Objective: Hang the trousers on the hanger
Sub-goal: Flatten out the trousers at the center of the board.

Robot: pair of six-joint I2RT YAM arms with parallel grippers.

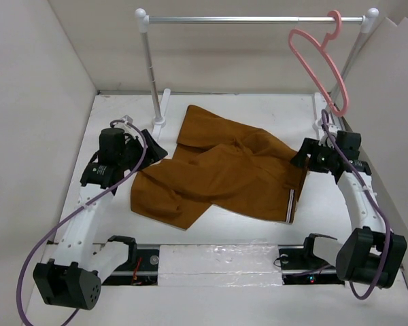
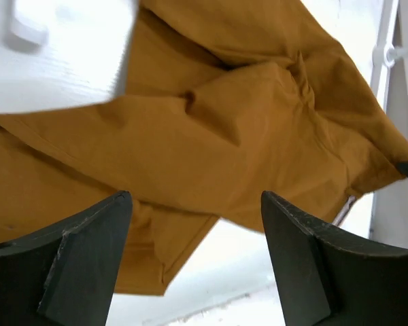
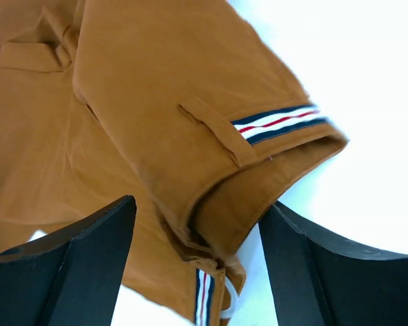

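**While the trousers lie on the table, both grippers stand open at their edges**

Though spread out, the trousers (image 1: 217, 170) are rumpled and folded over themselves on the white table (image 1: 258, 112), between the two arms. The left gripper (image 1: 153, 147) sits at the cloth's left edge and the right gripper (image 1: 303, 156) at its right edge, by the waistband. Each pair of jaws is spread wide with nothing clamped between them. Neither wrist view settles whether a fingertip touches the fabric.

From above, the hanger (image 1: 319, 64) shows hooked over the right end of the clothes rail (image 1: 251, 20) at the back of the table, tilted, and well apart from the trousers. Neither wrist camera takes it in.

From the left wrist, brown cloth fills the space beyond the open fingers, with a leg's edge running across the gap between them. The right wrist gives detail that the overhead view only hints at: the waistband is turned over between the fingers, with a belt loop (image 3: 211, 129) and the striped lining (image 3: 275, 122) in navy, white and red.
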